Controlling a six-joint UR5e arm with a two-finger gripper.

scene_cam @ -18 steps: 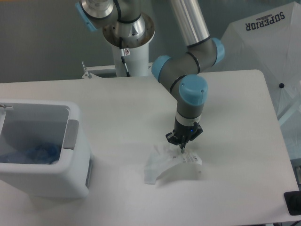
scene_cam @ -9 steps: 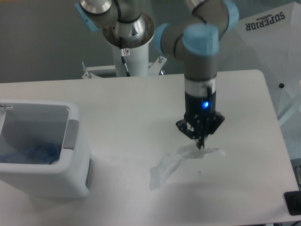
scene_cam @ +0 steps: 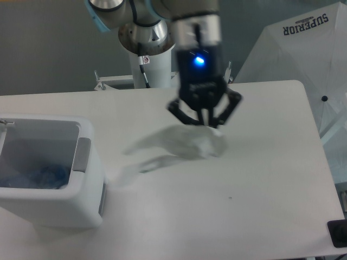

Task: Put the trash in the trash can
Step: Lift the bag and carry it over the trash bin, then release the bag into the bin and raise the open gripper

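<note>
Camera view: gripper (scene_cam: pixel 206 123) hangs above the table (scene_cam: pixel 271 179), fingers pinched on the top edge of the clear plastic bag (scene_cam: pixel 187 142). Bag dangles off the table, motion-blurred, tail trailing left and down toward the trash can; a top pinch lets the limp film hang free instead of dragging. Blue light glows on the wrist housing. Trash can (scene_cam: pixel 81 208) sits at the left table edge, well apart from the bag, mouth open upward, so a drop from above should work. Something bluish lies inside it, probably the bottle, too blurred to be sure. Between bag and bin only bare tabletop shows, nothing blocking the path; the bin's near rim is the one thing the hanging tail could catch, likely needs height. Right side, off the table: white umbrella (scene_cam: pixel 303 49) printed SUPERIOR, out of the way. Robot base post (scene_cam: pixel 149 65) stands behind the table.
</note>
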